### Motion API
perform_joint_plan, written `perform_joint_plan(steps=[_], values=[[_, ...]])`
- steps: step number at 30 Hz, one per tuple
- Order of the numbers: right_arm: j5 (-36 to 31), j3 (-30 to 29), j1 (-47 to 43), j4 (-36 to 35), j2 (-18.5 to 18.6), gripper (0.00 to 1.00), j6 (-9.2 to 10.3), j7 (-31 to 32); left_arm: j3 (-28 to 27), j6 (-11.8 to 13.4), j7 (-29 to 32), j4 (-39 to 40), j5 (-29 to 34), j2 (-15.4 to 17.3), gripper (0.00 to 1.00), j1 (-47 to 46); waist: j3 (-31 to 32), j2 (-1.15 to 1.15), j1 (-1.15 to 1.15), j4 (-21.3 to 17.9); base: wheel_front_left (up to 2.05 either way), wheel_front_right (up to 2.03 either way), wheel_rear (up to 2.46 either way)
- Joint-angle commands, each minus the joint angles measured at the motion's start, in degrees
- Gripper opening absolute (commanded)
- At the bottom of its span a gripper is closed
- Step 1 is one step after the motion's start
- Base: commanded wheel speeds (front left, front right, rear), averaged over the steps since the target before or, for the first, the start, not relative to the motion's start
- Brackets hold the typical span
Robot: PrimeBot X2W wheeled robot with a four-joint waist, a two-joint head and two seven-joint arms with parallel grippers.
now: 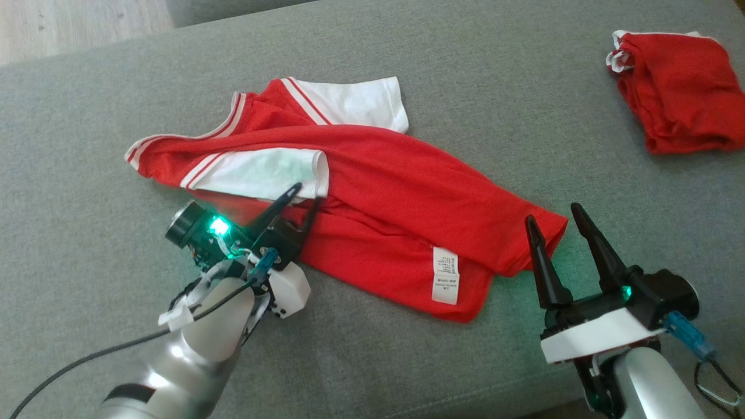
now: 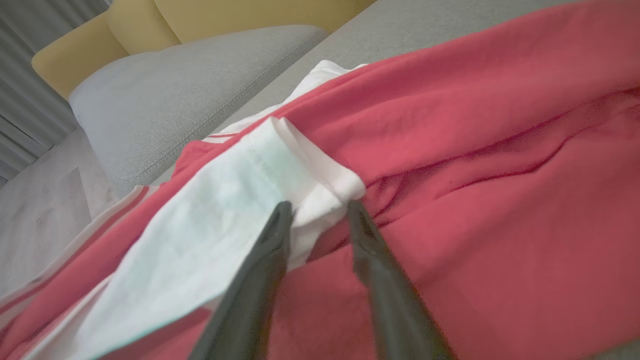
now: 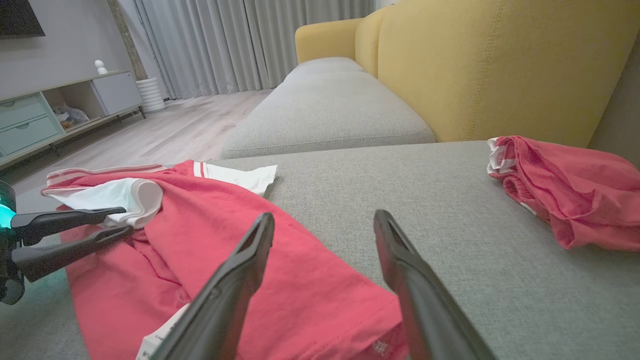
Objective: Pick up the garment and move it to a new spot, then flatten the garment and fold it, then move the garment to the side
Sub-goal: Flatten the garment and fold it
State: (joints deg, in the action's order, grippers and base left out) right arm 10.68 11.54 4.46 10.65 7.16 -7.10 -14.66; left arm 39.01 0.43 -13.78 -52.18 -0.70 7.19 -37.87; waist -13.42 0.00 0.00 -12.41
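**Red shirt lies crumpled on the sofa, left hand at its sleeve**

The grey sofa seat (image 1: pixel 372 361) spreads across the head view, its edges cut off on most sides. The red shirt (image 1: pixel 396 192) lies across the middle of it, folded over itself, so the lower layers are hidden. At the far right a second red garment (image 1: pixel 681 93) sits bunched well apart, partly cut by the frame edge.

The left hand (image 1: pixel 308 194) reaches over the shirt's near white sleeve (image 1: pixel 262 171), its fingers spread either side of the cuff; it is not clear that they press it. The right hand (image 1: pixel 553 213) hovers just beside the shirt's hem corner, fingers spread wide, holding nothing. A white label (image 1: pixel 446 274) shows near the hem, its print too small to read.
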Motion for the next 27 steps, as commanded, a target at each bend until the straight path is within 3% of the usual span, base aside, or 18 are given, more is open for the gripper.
perform_joint_plan(steps=[1, 3, 4, 12, 21, 22, 23, 27], values=[[0.3, 1.1, 1.2, -1.8, 0.4, 1.0, -0.39, -0.3, -1.1, 0.1, -0.8, 0.8, -0.6, 1.2, 0.38, -3.0, 0.0, 0.0, 0.0, 0.0, 0.0, 0.0, 0.0], [0.3, 1.1, 1.2, -1.8, 0.5, 1.0, -0.39, -0.3, -1.0, 0.2, -0.9, 0.8, -0.7, 1.1, 0.05, -3.1, 0.1, 0.0, 0.0, 0.1, 0.0, 0.0, 0.0], [0.2, 1.0, 1.1, -1.9, 0.5, 1.0, -0.39, -0.3, -1.0, 0.2, -1.0, 0.7, -0.9, 1.0, 0.0, -3.1, 0.2, 0.0, 0.0, 0.2, 0.0, 0.0, 0.0], [0.1, 0.9, 0.4, -1.5, 0.9, 1.0, -0.39, -0.3, -0.1, -0.5, -1.2, 3.3, -1.9, -0.1, 0.0, -2.1, 1.5, 0.0, 0.0, 1.0, 0.0, 0.0, 0.0], [0.5, 1.2, -0.8, -1.1, 0.8, 1.0, -0.39, -0.3, 6.4, -4.3, 0.8, 11.2, -2.3, -2.0, 0.0, 7.7, 3.4, 0.0, 0.0, 1.2, 0.0, 0.0, 0.0], [0.5, 1.1, -0.9, -1.1, 0.8, 1.0, -0.39, -0.3, 6.9, -4.1, 1.0, 12.2, -2.2, -2.0, 0.31, 8.6, 3.4, 0.0, 0.0, 1.2, 0.0, 0.0, 0.0], [0.6, 1.0, -1.1, -1.1, 0.9, 1.0, -0.39, -0.3, 7.3, -3.8, 1.2, 13.0, -2.0, -1.9, 1.0, 9.2, 3.5, 0.0, 0.0, 1.3, 0.0, 0.0, 0.0], [0.6, 0.8, -1.5, -1.0, 0.8, 1.0, -0.39, -0.3, 8.7, -1.9, 1.7, 16.1, -0.2, -0.6, 1.0, 10.3, 3.8, 0.0, 0.0, 1.6, 0.0, 0.0, 0.0]])
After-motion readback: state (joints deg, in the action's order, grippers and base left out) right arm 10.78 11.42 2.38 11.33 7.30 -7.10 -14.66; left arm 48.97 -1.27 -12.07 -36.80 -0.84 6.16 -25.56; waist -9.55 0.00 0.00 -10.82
